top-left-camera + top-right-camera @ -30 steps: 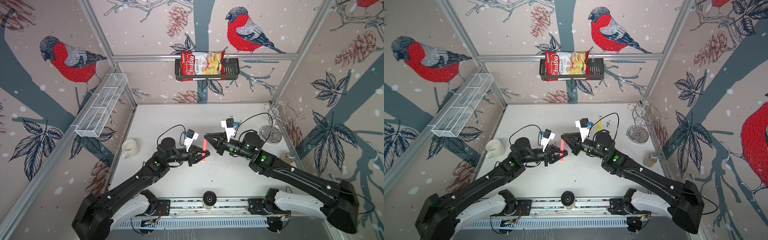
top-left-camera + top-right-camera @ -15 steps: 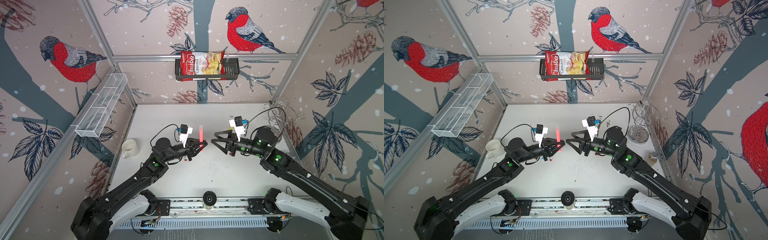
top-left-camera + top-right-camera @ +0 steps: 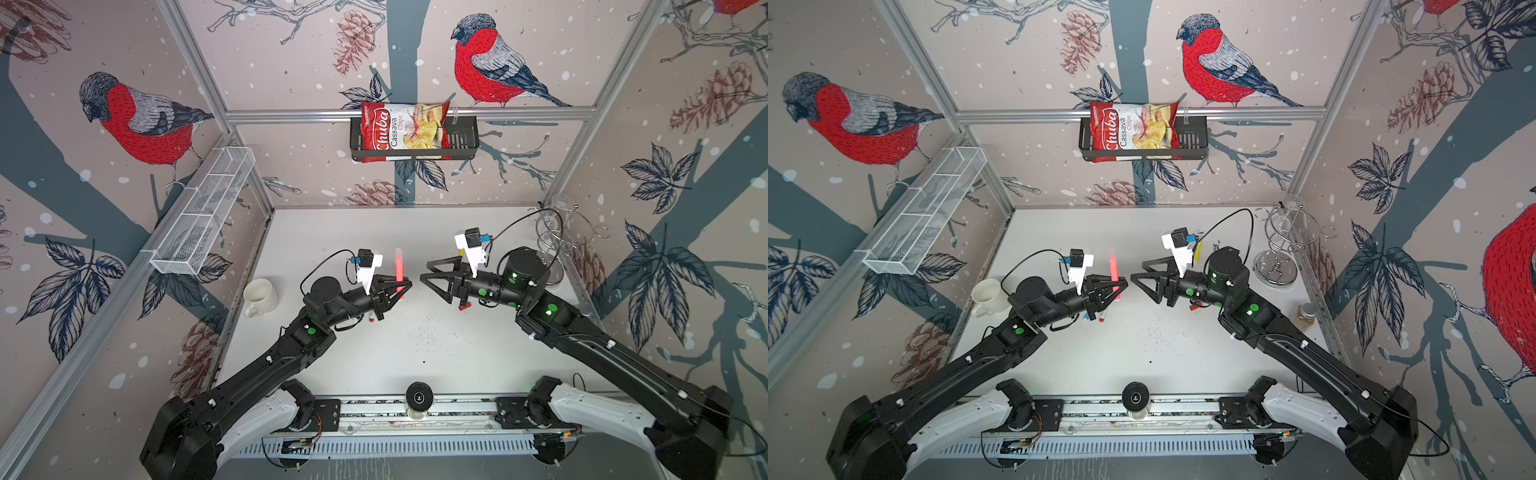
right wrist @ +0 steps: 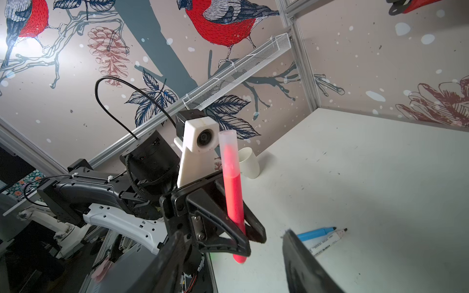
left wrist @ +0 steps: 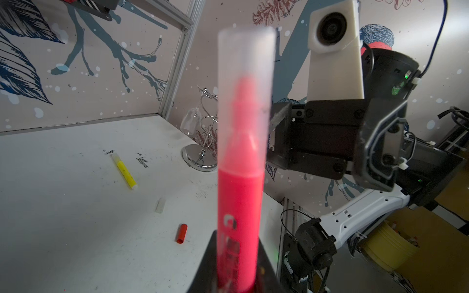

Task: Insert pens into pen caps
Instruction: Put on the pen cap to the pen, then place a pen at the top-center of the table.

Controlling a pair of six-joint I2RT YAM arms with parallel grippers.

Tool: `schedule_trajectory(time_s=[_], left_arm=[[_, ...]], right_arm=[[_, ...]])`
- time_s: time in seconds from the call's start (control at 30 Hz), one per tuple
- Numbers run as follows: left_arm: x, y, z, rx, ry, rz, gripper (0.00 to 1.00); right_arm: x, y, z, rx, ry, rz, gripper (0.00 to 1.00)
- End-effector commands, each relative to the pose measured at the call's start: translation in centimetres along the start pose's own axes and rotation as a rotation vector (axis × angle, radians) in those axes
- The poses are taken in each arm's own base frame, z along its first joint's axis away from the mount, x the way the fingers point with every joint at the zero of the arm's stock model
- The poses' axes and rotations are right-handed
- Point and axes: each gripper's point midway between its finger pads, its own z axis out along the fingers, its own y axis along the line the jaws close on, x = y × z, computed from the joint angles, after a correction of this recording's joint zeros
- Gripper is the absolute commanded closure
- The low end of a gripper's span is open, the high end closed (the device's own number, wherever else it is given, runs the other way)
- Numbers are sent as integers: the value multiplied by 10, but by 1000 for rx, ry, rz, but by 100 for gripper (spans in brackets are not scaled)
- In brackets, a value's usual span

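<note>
Arms both reach in low over the counter point(image 3: 415, 353), wrists level, tips almost nose to nose. Left pincer point(image 3: 401, 286) is clamped on the neon pink pen point(image 3: 399, 268), standing upright with a whitish cap point(image 5: 246, 63) on top. Right pincer point(image 3: 426, 277) gapes apart, empty.

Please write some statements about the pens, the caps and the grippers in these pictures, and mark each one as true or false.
1. The left gripper holds the pink pen upright. True.
2. The pink pen has no cap on it. False: a translucent cap covers its tip.
3. The right gripper is shut on the red cap. False: it is open and empty, and the red cap lies on the table.
4. The yellow pen lies on the table. True.
</note>
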Motion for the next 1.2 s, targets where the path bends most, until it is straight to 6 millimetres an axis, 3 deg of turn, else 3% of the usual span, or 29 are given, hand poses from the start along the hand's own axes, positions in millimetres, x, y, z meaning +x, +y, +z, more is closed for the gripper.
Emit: schedule_trajectory(time_s=[0.0, 0.27, 0.53, 0.63, 0.67, 0.83, 1.17], left_arm=[[-2, 5, -1, -41, -13, 28, 100], [8, 9, 5, -85, 22, 48, 100], [10, 5, 8, -91, 27, 61, 100], [11, 5, 8, -93, 27, 62, 100], [12, 6, 8, -94, 30, 60, 100], [13, 6, 8, -94, 29, 59, 100], [14, 5, 8, -92, 30, 57, 100]], right_arm=[[-3, -8, 6, 47, 12, 4, 38], [10, -3, 36, 52, 101, -33, 37], [20, -19, 55, 123, 157, -31, 39], [20, -14, 56, 116, 163, -39, 43], [30, -20, 62, 127, 189, -31, 45], [39, -24, 67, 150, 216, -31, 53], [41, -23, 69, 163, 218, -34, 75]])
